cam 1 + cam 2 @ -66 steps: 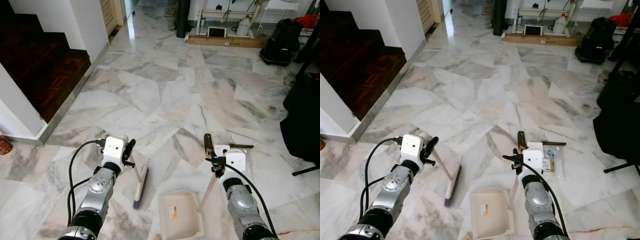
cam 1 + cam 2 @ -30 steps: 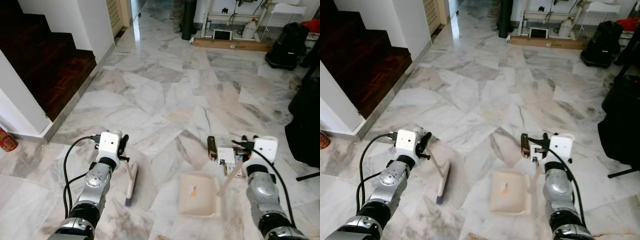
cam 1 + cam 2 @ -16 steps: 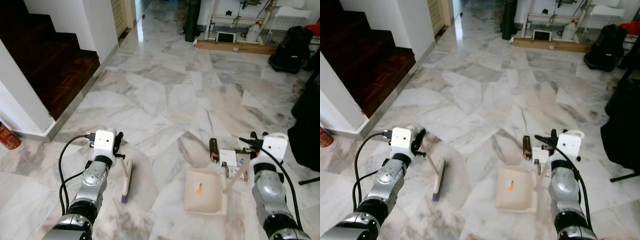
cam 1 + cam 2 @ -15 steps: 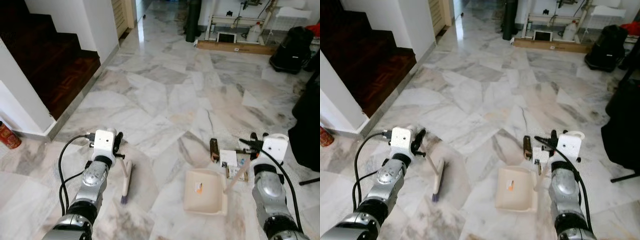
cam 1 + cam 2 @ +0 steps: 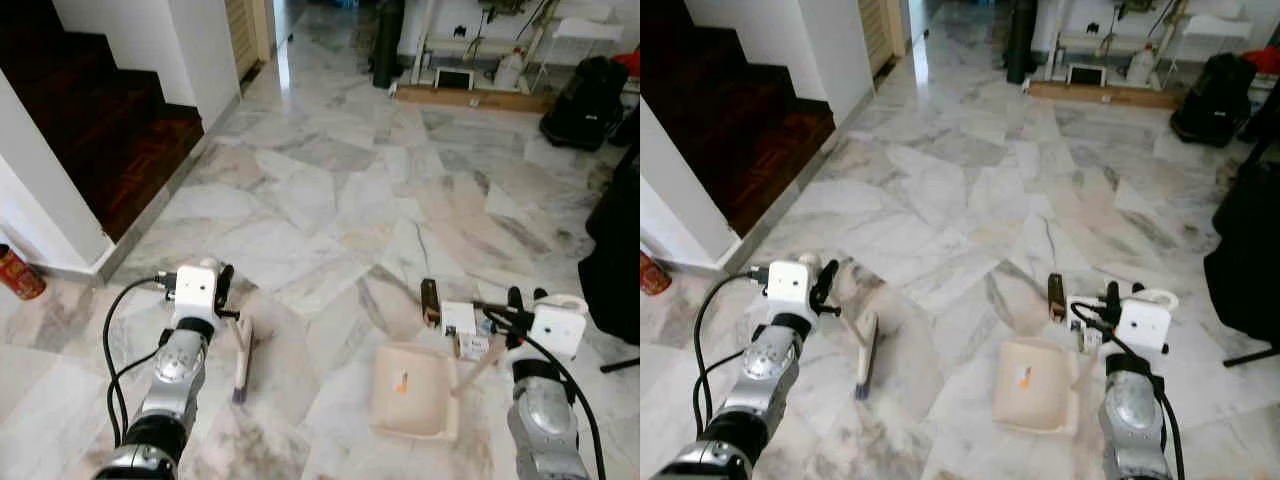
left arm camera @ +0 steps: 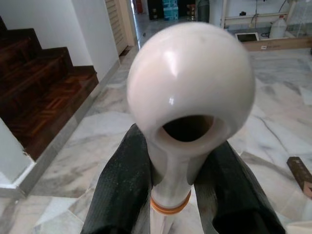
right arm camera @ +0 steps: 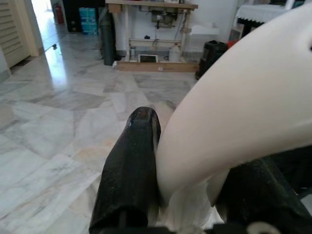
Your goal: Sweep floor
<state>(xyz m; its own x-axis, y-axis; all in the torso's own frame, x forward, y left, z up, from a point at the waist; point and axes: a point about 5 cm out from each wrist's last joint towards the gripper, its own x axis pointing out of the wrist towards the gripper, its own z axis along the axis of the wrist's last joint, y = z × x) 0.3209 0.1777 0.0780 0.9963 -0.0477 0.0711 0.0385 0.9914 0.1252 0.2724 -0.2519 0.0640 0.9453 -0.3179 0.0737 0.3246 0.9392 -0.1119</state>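
Left eye view: left gripper [image 5: 222, 290] clamps the broom [image 5: 241, 350], bristles angled down just ahead of it; right gripper [image 5: 505, 313] grips the dustpan [image 5: 413, 391], set flat just inboard, mouth toward the broom for scooping.

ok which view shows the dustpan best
The left eye view: the whole dustpan lies flat on the floor, its handle running up to the right gripper. The right eye view shows much the same. The right wrist view catches just the handle end between the fingers.
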